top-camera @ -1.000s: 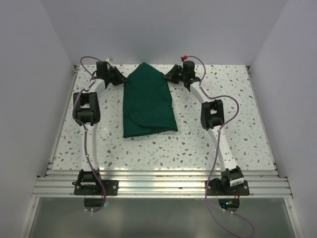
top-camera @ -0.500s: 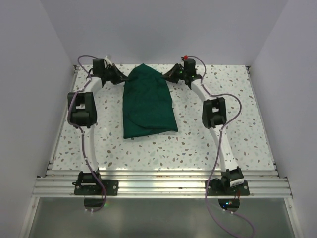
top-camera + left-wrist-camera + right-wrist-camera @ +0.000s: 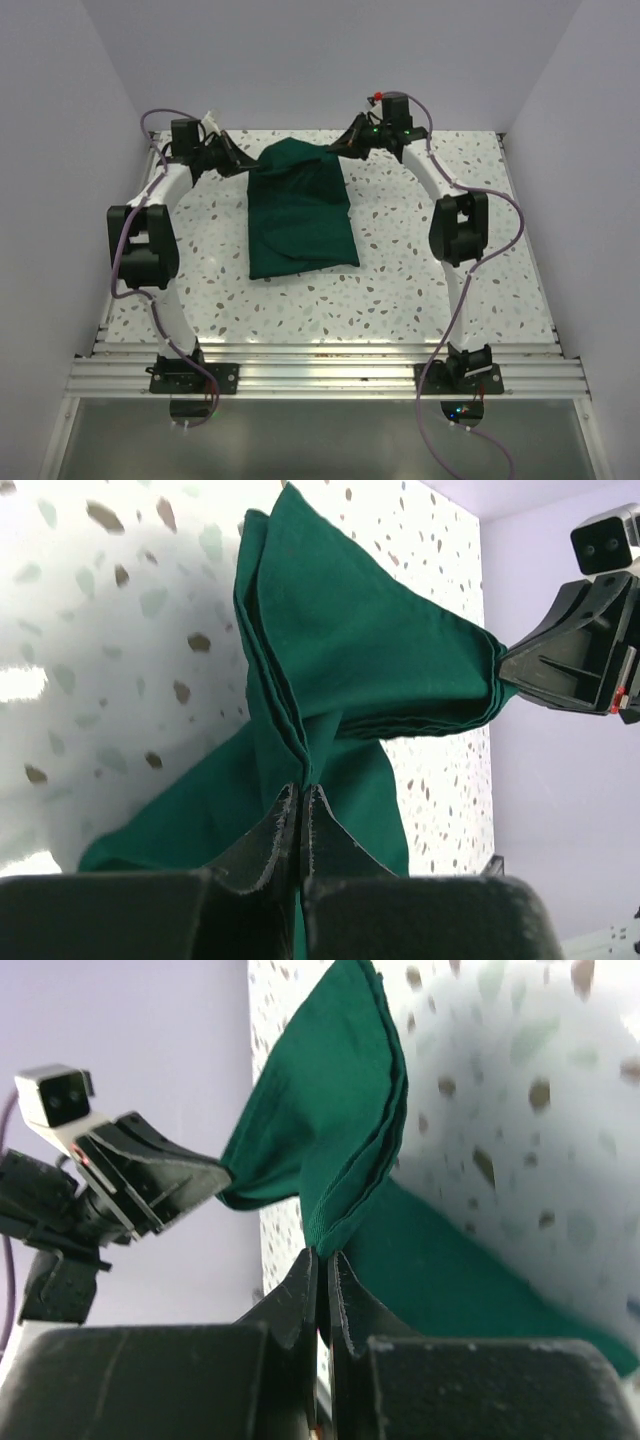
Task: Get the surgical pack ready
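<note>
Pinching far corners of the dark green drape [image 3: 300, 215], the left gripper [image 3: 249, 167] and right gripper [image 3: 336, 150] hold them raised. Its near end lies on the table [image 3: 420, 290].

A white desk [image 3: 400, 280] flecked with grey and brown is boxed in by plain pale lilac surfaces: the left wall [image 3: 50, 200], far wall [image 3: 320, 60] and right wall [image 3: 600, 200]. Ribbed aluminium rails [image 3: 320, 368] line its near edge, catching soft glare.
</note>
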